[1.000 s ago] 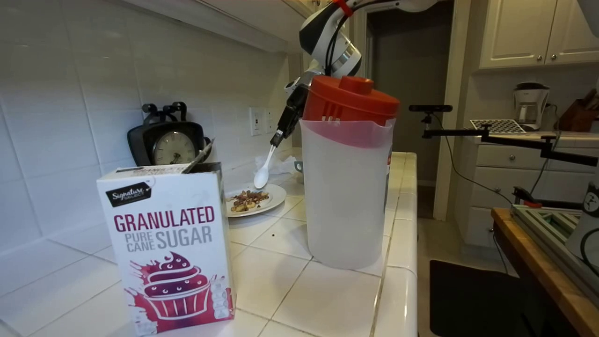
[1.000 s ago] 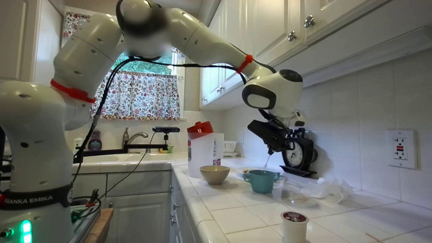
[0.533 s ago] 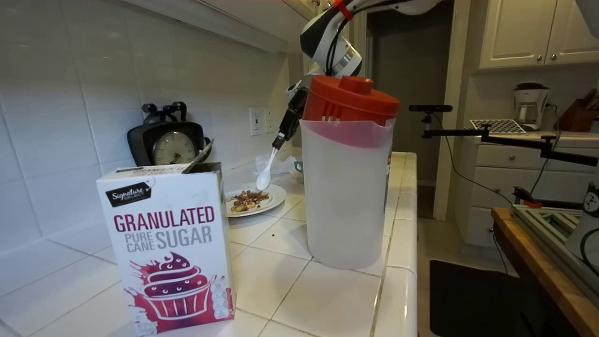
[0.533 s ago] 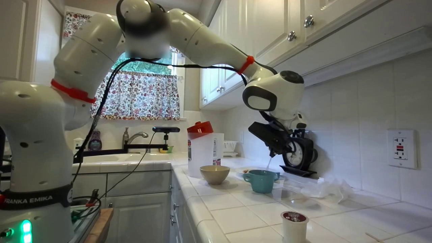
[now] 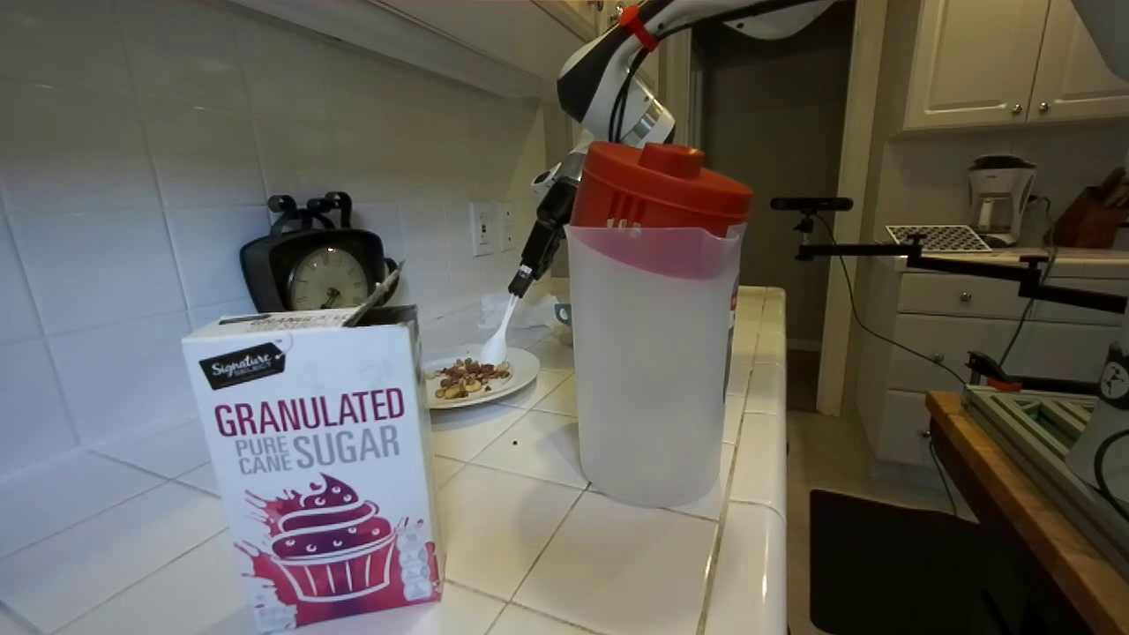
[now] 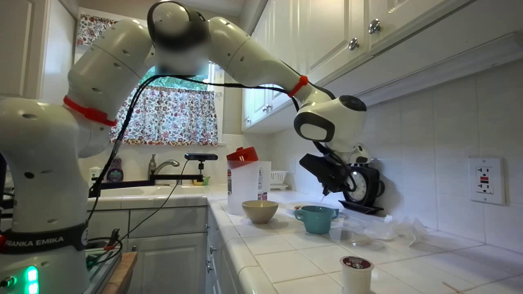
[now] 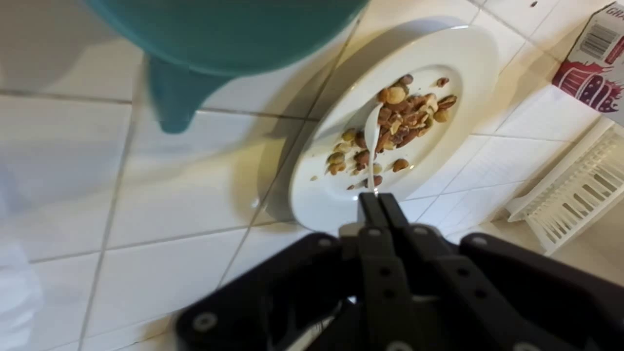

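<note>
Wrist view, left to right over the tiled surface [image 7: 161, 278]: crumpled plastic [image 7: 17, 292], blurred and cut off by the left edge; a teal cup [image 7: 229, 39], cropped at the top; a white spoon [image 7: 372, 131], its handle end hidden inside the tool [image 7: 378, 197]; mixed nuts [image 7: 412, 119] on a white plate [image 7: 480, 68]; a slotted white rack [image 7: 570, 195] and a sugar box [image 7: 592, 73], both cut off at the right. In an exterior view, a patch of blur masks one joint of the robot arm [image 6: 253, 57]; farther right, a tan bowl [image 6: 260, 212] and a pod [image 6: 356, 277], cropped below, appear in that view alone. In both exterior views stands a red-lidded pitcher [image 5: 657, 370], which the wrist view does not show. The tool is narrow, its jaws pinched on the spoon's handle. The spoon slants down from the tips to the nuts; whether its bowl touches them cannot be told. The plate lies below the tool.
</note>
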